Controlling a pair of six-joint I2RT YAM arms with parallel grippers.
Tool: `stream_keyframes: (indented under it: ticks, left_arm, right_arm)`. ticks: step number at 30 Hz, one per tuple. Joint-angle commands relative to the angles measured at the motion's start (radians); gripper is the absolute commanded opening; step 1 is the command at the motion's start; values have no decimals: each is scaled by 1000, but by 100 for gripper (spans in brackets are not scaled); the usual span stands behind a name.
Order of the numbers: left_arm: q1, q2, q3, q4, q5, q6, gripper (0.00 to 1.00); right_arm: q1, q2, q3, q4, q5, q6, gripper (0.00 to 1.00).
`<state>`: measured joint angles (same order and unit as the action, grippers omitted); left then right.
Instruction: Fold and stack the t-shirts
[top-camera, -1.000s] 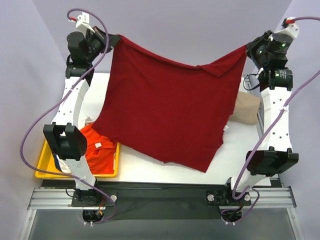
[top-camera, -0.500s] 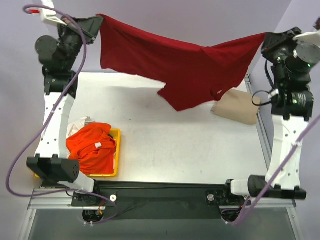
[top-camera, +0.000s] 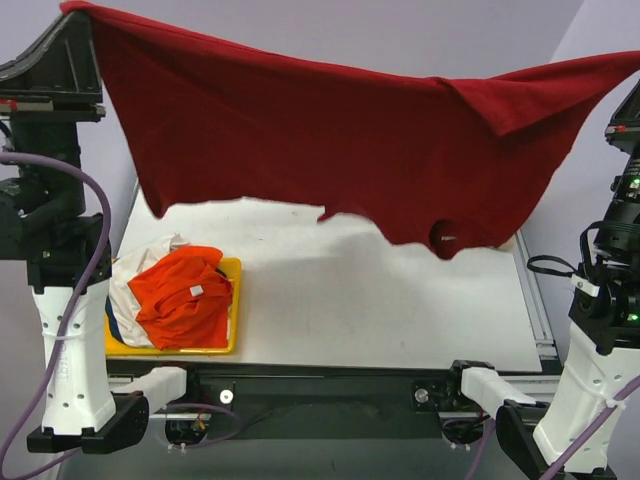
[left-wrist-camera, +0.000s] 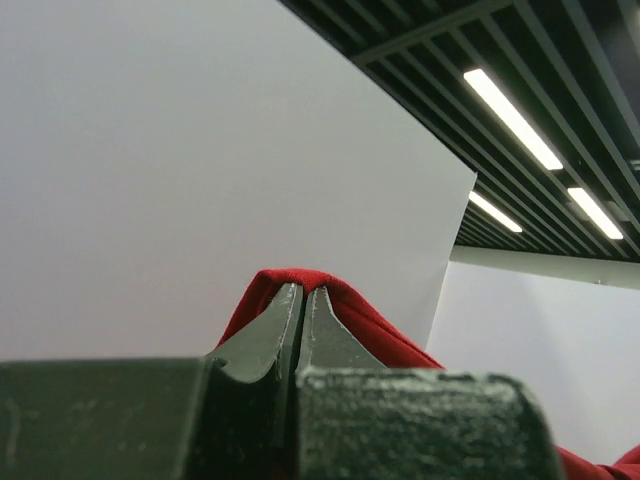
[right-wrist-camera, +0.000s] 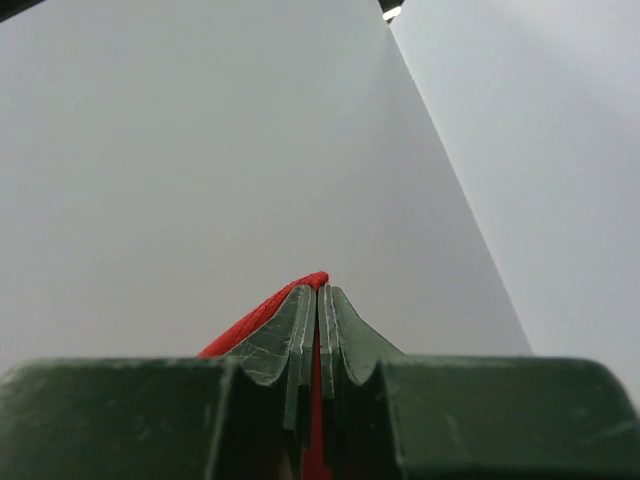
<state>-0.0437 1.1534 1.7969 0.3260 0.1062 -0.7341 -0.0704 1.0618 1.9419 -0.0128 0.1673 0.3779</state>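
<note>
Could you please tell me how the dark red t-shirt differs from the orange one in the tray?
The large dark red cloth t-shirt hangs in the air, spread wide, held by the left gripper and right gripper; the bright orange cloth t-shirt lies bunched in the yellow plastic tray, ungripped. The red one looks much larger. Both are plain-coloured.

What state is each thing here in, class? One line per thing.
dark red t-shirt: lifted above the table, spread between both pincers
left pincer: shut on that t-shirt
right pincer: shut on that t-shirt
orange t-shirt: crumpled in yellow tray
white t-shirt: bunched beside it, unfolded
</note>
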Motion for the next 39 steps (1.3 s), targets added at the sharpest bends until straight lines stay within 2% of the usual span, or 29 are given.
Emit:
stream_keyframes:
  ticks: [1,6,9,15,17,18,19,20,21,23,25,28,33,39]
  left_arm:
    - [7,-4,21,47,-76,68,0]
    - [8,34,-26,54,-54,59,0]
    - [8,110,-83,45,1,21,0]
    - [-15,343,-267,71,88,73,0]
    - [-13,484,-281,36,118,108,1]
    - [-12,540,-269,-22,140,111,11]
    - [-5,651,-249,-43,164,113,26]
    - [-5,701,-201,-76,180,113,50]
    - [-5,744,-174,-126,197,108,72]
    - [-11,818,-182,-136,198,111,95]
    - [-13,825,-195,-142,190,101,97]
    - [-12,801,-220,-197,213,119,97]
    - [-13,746,-287,-307,210,154,97]
    - [-42,738,-337,-419,234,156,97]
  right_arm:
    - [3,4,14,112,60,-79,0]
    - [1,44,-14,105,40,-76,0]
    - [1,124,-41,60,15,-48,0]
    - [50,370,-172,-16,29,19,0]
    - [89,524,-172,-53,55,10,0]
    - [92,587,-140,-87,66,33,0]
    - [93,725,-98,-195,66,55,0]
    - [87,795,8,-252,45,79,25]
    - [83,917,62,-304,11,90,42]
    - [81,1006,141,-429,-58,121,64]
    - [83,1027,97,-446,-94,121,69]
    - [86,966,-46,-441,-103,116,74]
    - [87,802,-270,-432,-198,105,75]
    - [132,623,-515,-426,-218,153,75]
